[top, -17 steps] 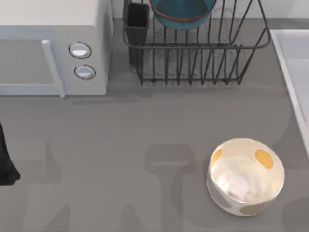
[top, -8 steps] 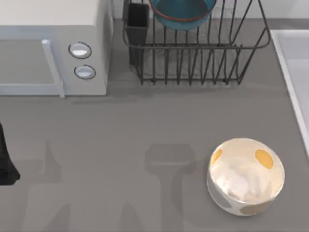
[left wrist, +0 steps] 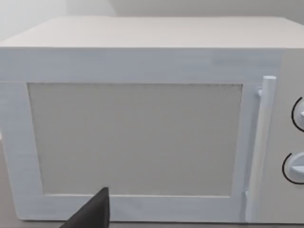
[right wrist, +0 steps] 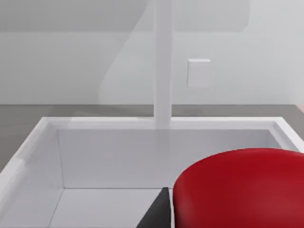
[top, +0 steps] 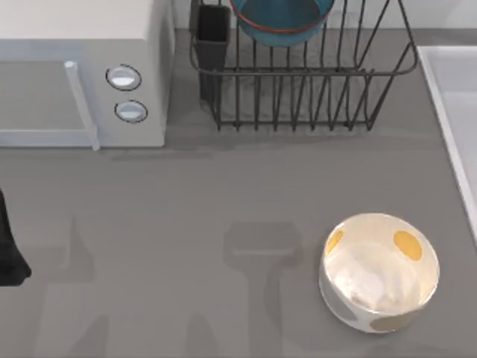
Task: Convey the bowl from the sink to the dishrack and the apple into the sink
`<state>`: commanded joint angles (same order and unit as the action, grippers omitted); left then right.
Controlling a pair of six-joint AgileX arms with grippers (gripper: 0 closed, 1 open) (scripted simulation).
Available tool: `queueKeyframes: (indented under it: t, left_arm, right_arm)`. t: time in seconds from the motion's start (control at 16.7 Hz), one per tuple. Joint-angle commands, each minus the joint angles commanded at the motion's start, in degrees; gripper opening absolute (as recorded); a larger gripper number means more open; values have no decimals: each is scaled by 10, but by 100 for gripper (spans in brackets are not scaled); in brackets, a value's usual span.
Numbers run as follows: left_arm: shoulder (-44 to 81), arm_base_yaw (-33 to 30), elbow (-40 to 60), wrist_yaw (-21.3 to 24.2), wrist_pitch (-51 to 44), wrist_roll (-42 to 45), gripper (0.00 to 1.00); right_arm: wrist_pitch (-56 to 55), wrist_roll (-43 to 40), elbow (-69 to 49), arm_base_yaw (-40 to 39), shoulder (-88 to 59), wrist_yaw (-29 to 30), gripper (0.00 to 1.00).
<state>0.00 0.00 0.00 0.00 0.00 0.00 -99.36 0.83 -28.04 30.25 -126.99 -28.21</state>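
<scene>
The left arm waits at the table's left edge, and its gripper faces the white microwave. I cannot tell how that gripper's jaws stand. The blue bowl sits in the dishrack. A spotted bowl rests on the table. Over the sink, the apple sits right against the right gripper's dark finger. I cannot tell if it is pinched.

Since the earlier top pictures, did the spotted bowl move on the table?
No. The spotted bowl sits at the same spot, equally far from the dishrack above it.
</scene>
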Motion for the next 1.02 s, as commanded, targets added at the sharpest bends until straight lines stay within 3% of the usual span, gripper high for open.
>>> queueKeyframes:
  t: [0.66, 1.02]
  left_arm:
    - [0, 0, 0, 0, 0, 0, 100]
    - [0, 0, 0, 0, 0, 0, 100]
  right_arm:
    - [0, 0, 0, 0, 0, 0, 98]
    - [0, 0, 0, 0, 0, 0, 100]
